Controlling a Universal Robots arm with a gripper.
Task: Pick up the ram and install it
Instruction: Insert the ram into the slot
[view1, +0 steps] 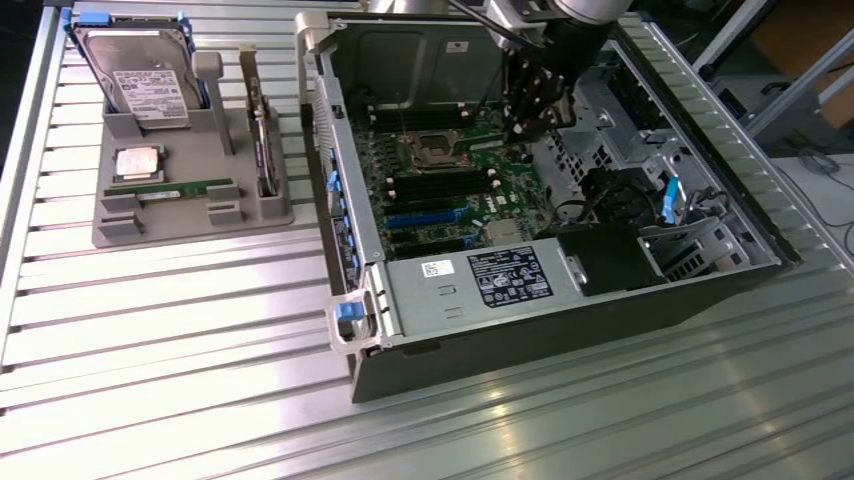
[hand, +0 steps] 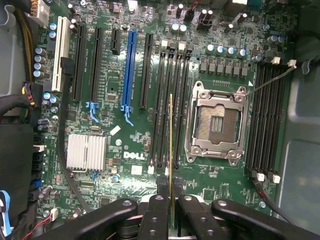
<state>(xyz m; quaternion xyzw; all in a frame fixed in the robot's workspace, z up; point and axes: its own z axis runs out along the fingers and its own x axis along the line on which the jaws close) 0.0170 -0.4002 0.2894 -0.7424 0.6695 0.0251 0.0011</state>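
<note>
Pinching the ram (hand: 171, 145) edge-on, the gripper (hand: 170, 197) hangs above the motherboard (hand: 125, 150) memory slots (hand: 167, 100); pickup looks done, seating is not.

Two memory sticks are counted: one ram (hand: 170, 145) clamped edge-on between the two fingers (hand: 163, 189), and one spare stick (view1: 167, 187) well apart from them on one tray (view1: 187, 225). On that tray are also counted one drive (view1: 138, 62), one CPU (view1: 139, 161) and one card (view1: 263, 150). One case (view1: 534, 340) is counted, with one socket (hand: 217, 122) just beyond the fingers, four memory slots (hand: 171, 75) on its near side, four more (hand: 270, 120) past it, one blue slot (hand: 129, 70) and one heatsink (hand: 86, 151).
</note>
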